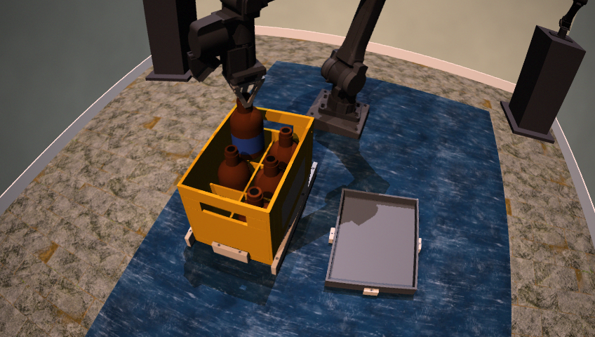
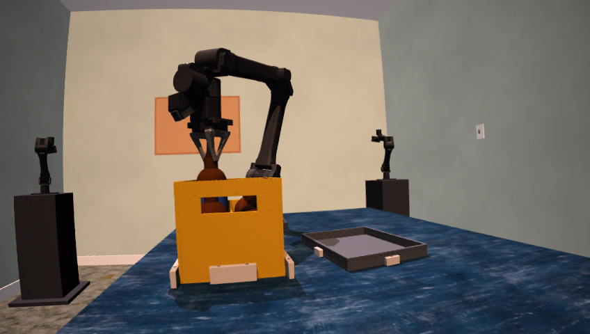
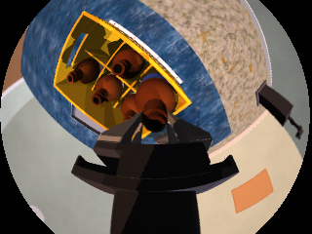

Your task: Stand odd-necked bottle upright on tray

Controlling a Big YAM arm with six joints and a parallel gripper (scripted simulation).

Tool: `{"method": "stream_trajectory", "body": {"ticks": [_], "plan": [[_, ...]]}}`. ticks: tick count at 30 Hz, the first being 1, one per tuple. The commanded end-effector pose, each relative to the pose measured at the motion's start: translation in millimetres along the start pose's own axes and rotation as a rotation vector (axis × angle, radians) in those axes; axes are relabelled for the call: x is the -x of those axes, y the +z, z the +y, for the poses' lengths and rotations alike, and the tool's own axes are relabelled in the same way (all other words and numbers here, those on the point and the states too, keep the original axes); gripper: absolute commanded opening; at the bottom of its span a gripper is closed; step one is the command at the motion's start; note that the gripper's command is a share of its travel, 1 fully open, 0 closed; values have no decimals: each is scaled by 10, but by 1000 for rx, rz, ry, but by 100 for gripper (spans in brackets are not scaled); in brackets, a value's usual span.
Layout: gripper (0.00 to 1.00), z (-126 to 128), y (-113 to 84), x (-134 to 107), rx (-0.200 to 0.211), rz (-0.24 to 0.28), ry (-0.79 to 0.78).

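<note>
My gripper (image 1: 247, 102) (image 2: 210, 158) (image 3: 154, 115) is shut on the neck of a brown bottle with a blue label (image 1: 246, 123) (image 2: 211, 173) (image 3: 155, 95). That bottle is upright, raised partly out of the back left of the yellow crate (image 1: 227, 240) (image 2: 229, 243) (image 3: 69, 47); its lower end is still inside the walls. The other four brown bottles stand in the crate: one at the left (image 1: 233, 170) (image 3: 128, 62), and a row of three along the right, at the back (image 1: 285, 148), middle (image 1: 269, 179) and front (image 1: 255, 195). The grey tray (image 1: 375, 246) (image 2: 360, 245) holds no bottle.
Yellow dividers (image 1: 252, 178) part the crate's cells. Pale blocks (image 1: 230, 251) (image 2: 233, 273) sit around the crate's foot, and small ones (image 1: 370, 291) (image 2: 392, 259) at the tray's sides. The crate's right wall rises between the held bottle and the tray. The arm's base (image 1: 339, 112) stands behind.
</note>
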State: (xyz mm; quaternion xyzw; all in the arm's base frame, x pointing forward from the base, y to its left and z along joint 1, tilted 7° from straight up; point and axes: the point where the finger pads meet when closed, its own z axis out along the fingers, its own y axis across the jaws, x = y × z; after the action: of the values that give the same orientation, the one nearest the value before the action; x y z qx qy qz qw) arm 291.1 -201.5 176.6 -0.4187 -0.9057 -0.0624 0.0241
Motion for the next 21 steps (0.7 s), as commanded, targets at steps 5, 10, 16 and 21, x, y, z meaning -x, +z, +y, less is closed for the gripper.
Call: {"method": "stream_trajectory", "body": {"ticks": [5,10,16,21], "plan": [[0,27,-372,164,13,-78,-9],[0,31,-383,163,13,-78,-10],[0,30,-391,167,13,-80,-10],[0,30,-390,167,13,-80,-10]]}}
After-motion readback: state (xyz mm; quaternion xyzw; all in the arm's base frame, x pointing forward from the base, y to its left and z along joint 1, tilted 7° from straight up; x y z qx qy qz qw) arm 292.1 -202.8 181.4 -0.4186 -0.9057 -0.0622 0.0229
